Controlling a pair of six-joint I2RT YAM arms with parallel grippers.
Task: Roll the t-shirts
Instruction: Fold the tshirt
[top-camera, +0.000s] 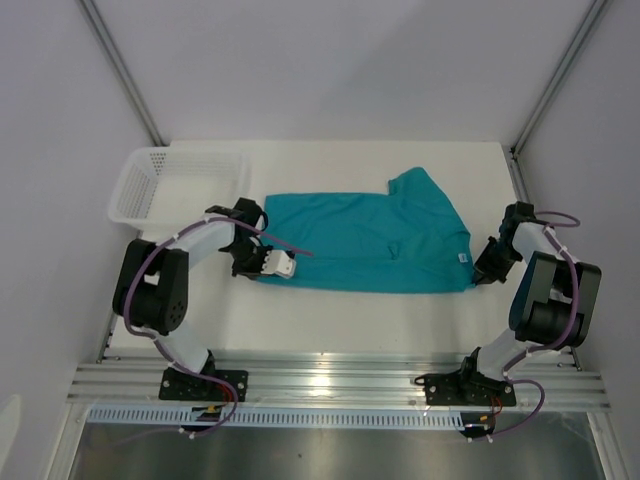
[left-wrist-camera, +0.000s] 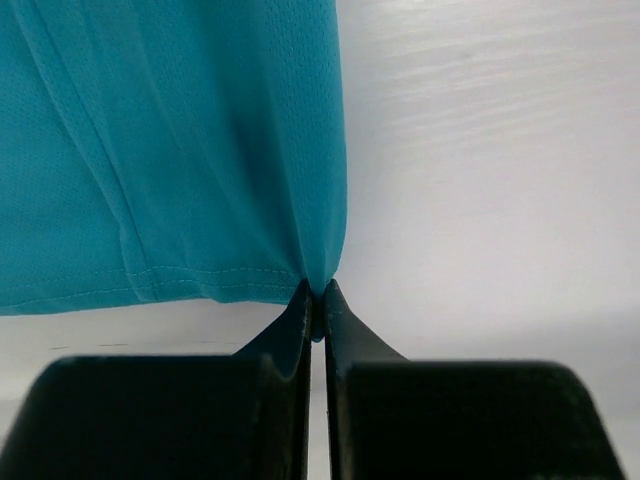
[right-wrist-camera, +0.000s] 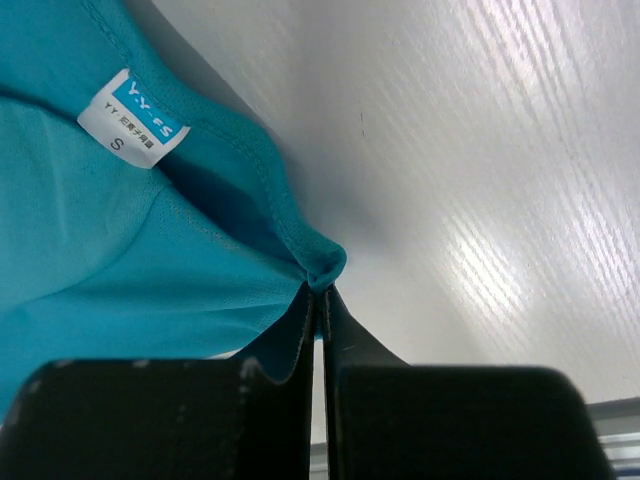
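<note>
The teal t-shirt (top-camera: 370, 240) lies folded lengthwise across the middle of the table, one sleeve sticking out at the back. My left gripper (top-camera: 256, 272) is shut on its near left hem corner (left-wrist-camera: 322, 270), with teal cloth pinched between the tips. My right gripper (top-camera: 478, 282) is shut on its near right corner (right-wrist-camera: 322, 268) by the neck. The small white neck label (right-wrist-camera: 133, 118) shows just left of that grip, and in the top view (top-camera: 462, 257).
A white mesh basket (top-camera: 138, 193) stands at the back left, close behind my left arm. Bare white table (top-camera: 340, 320) lies between the shirt and the metal rail at the near edge.
</note>
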